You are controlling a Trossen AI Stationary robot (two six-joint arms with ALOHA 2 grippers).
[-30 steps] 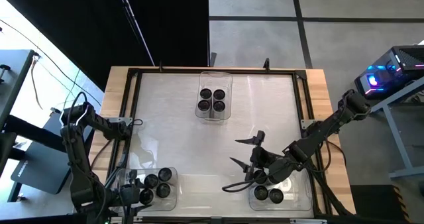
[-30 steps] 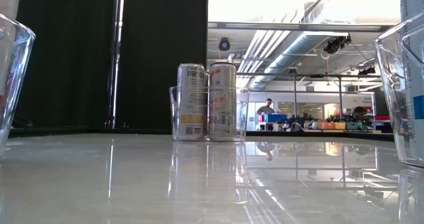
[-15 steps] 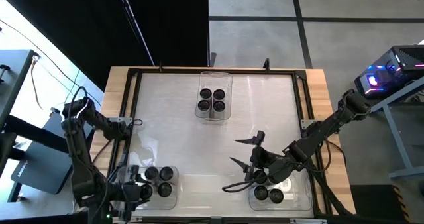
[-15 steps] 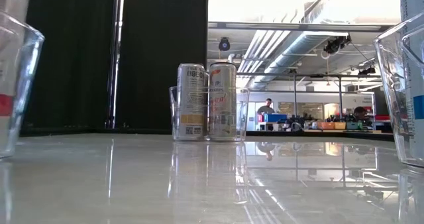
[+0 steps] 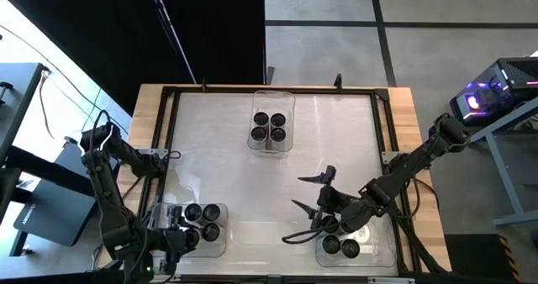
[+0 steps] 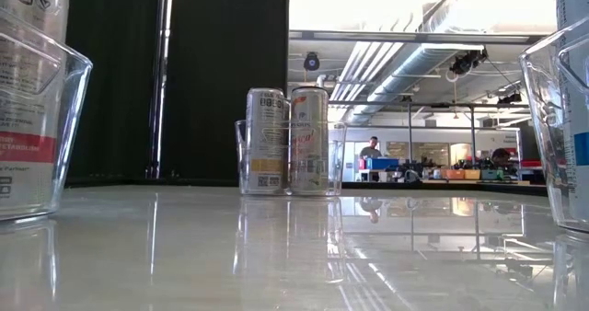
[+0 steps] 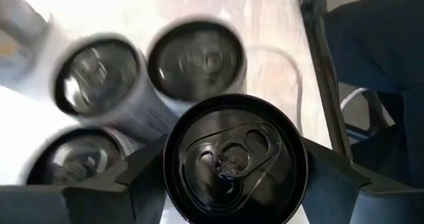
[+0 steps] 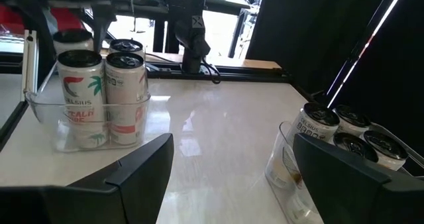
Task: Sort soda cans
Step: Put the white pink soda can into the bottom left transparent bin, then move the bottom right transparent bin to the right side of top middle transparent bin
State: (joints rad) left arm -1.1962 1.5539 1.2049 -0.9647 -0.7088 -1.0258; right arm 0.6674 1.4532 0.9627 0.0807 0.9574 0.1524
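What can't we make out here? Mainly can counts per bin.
- Left bin count: high view, left gripper, clamped on a soda can, covers part.
- Right bin count: high view, right arm overlaps it; low view's edge crops it.
- Far bin's rear cans: low view, front pair hides them.
- Neighbouring cans' labels: left wrist view, blurred.
Right gripper waits open over the table.

Three clear bins [image 5: 273, 99] on table [image 5: 235, 166]; black curtain [image 6: 101, 72] behind
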